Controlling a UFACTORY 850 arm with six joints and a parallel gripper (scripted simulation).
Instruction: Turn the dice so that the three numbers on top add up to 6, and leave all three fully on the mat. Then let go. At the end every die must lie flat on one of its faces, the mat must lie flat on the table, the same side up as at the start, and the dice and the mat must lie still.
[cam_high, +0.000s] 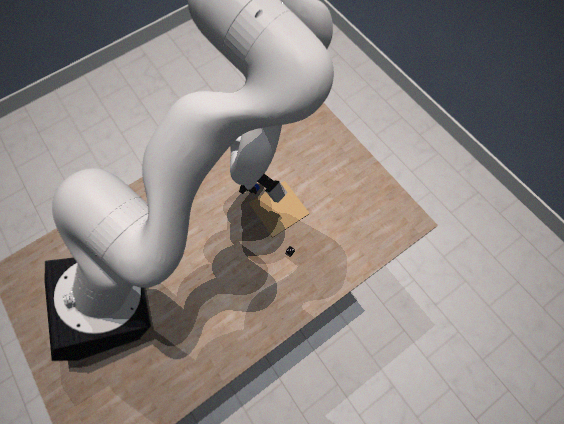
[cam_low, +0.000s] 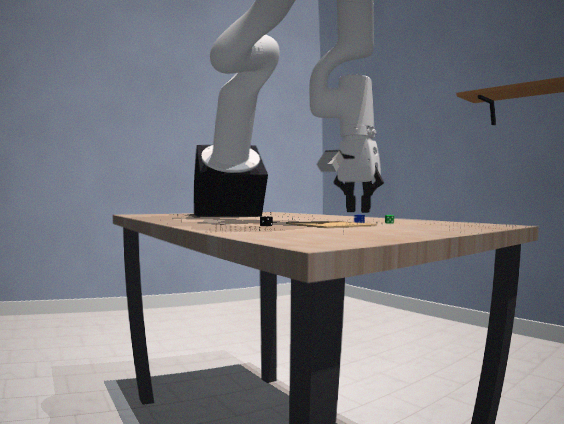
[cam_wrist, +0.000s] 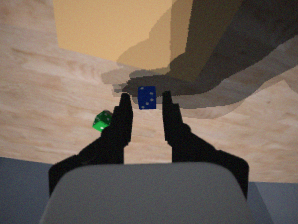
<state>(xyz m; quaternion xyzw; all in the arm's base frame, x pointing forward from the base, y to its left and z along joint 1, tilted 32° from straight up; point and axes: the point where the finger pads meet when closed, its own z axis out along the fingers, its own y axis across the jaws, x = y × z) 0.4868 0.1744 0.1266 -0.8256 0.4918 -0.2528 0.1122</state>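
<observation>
The claw (cam_high: 248, 189) (cam_low: 358, 210) (cam_wrist: 146, 102) hangs above the tabletop (cam_high: 375, 200) (cam_low: 325, 245) (cam_wrist: 30, 100), pointing down, its fingers partly apart with nothing clamped between them; in the exterior view a gap shows between the fingertips and the blue die (cam_high: 256, 187) (cam_low: 359, 219) (cam_wrist: 147, 97); in the wrist view that die appears between the two fingertips, lying on the wood just beside the mat (cam_high: 295, 207) (cam_low: 345, 224) (cam_wrist: 120, 30), in shadow and off the mat.

The green die (cam_low: 389, 219) (cam_wrist: 102, 120) also sits on the tabletop off the mat, near the blue one and partly behind a finger in the wrist view; the black die (cam_high: 290, 251) (cam_low: 266, 221) rests on the tabletop on another side of the mat, apart from it; so none of the three is on the mat; the pips are too small or blurred for me to tell the three top numbers.

The mat is tan and lies flat, with shadow over part of it; the white arm (cam_high: 170, 150) (cam_low: 230, 120) rises from a black block (cam_high: 100, 345) (cam_low: 225, 195) and reaches over the tabletop; a wooden shelf (cam_low: 515, 90) is on the wall.
</observation>
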